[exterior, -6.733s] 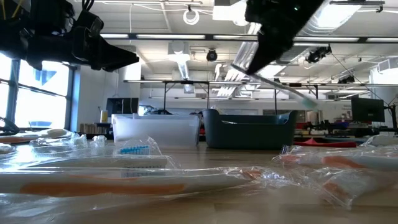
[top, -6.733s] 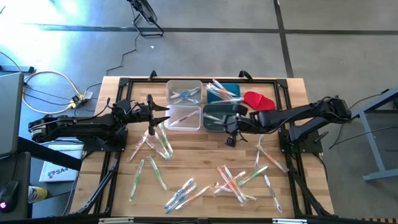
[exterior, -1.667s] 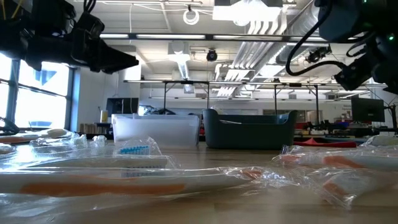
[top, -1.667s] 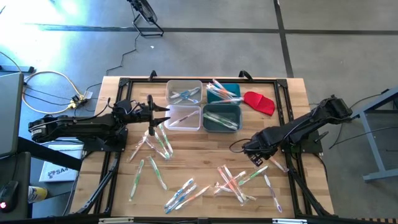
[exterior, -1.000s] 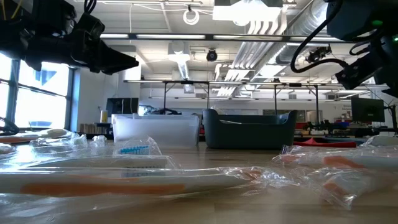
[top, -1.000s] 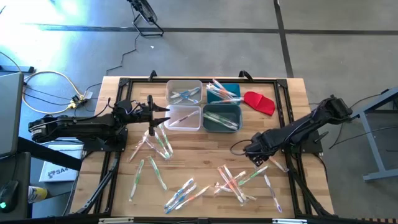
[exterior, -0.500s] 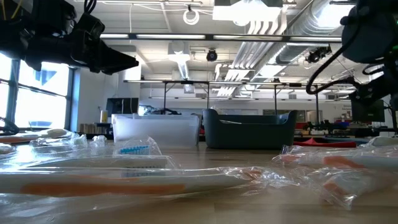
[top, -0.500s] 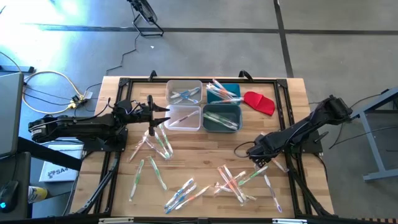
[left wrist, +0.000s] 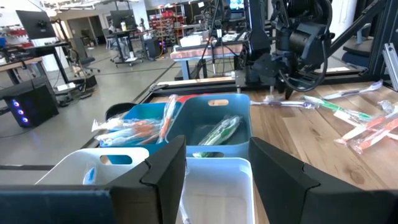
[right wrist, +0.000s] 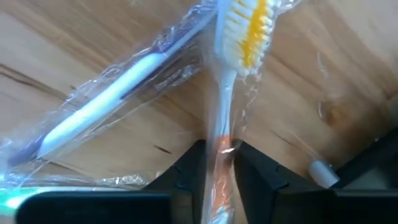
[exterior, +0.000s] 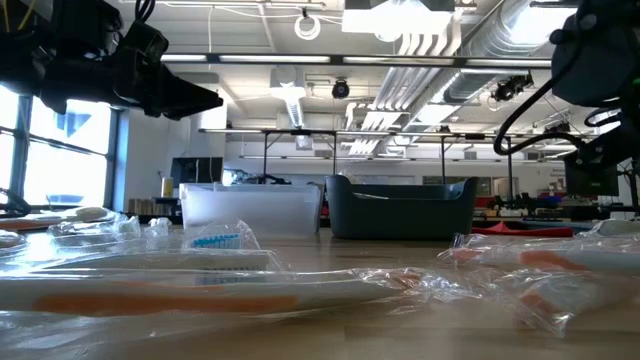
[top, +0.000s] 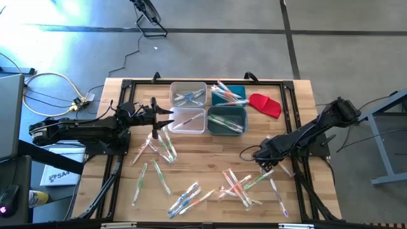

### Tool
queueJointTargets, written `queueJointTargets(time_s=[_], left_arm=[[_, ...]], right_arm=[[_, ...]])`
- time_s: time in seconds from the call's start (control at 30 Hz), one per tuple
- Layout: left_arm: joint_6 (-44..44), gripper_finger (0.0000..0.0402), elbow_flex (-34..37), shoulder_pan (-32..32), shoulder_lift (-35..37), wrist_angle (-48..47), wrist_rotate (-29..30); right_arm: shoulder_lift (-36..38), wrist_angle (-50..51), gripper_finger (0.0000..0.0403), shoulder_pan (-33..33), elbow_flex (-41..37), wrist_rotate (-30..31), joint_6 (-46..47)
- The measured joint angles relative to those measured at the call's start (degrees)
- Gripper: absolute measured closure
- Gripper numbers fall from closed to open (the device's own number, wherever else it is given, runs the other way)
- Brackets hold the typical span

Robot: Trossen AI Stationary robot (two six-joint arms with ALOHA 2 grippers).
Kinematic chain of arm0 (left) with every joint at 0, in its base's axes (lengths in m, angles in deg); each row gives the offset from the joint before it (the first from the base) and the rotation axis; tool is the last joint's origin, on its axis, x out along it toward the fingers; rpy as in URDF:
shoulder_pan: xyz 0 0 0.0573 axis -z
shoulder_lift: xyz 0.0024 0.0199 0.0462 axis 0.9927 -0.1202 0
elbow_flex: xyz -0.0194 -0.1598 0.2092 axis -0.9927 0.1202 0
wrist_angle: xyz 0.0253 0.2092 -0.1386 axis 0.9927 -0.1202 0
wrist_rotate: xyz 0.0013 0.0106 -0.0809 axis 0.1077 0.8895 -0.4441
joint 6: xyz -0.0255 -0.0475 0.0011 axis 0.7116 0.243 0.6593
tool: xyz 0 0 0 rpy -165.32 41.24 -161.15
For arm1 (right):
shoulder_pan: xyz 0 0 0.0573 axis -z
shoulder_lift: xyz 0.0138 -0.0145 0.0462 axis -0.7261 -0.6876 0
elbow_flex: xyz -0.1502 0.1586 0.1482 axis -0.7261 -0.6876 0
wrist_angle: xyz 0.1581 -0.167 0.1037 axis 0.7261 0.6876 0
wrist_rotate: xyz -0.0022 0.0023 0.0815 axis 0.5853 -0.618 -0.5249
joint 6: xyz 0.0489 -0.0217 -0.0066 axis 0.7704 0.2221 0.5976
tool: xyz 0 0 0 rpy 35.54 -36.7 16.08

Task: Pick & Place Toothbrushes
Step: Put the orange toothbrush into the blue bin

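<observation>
Now, from above — the right gripper [top: 263,160] sits low over the loose toothbrushes [top: 241,184], well away from the dark teal bin [top: 227,120]; the left gripper [top: 154,117] waits open just beside the clear bins. In the right wrist view, a yellow-and-white-bristled toothbrush [right wrist: 225,106] lies between the fingers [right wrist: 189,168], handle running straight out along them — jaws narrow against it, a grip by the look of it.

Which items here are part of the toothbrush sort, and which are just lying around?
Job:
- wrapped toothbrushes loose on the table
- yellow-and-white-bristled toothbrush between the right gripper fingers
- four bins, some already holding brushes
- left gripper, open by the clear bins

Lying about:
- red cloth-like piece beside the teal bin
- cables on the floor
</observation>
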Motion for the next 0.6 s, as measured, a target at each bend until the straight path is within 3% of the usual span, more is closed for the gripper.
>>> queueJointTargets(time_s=[0.23, 0.6], left_arm=[[0.0, 0.0231, 0.0, 0.0, 0.0, 0.0, 0.0], [0.0, 0.0231, 0.0, 0.0, 0.0, 0.0, 0.0]], right_arm=[[0.0, -0.2, 0.0382, 0.0, 0.0, 0.2, -0.3], [0.6, -0.1, 0.0387, 0.0, -0.1, 0.4, -0.3]])
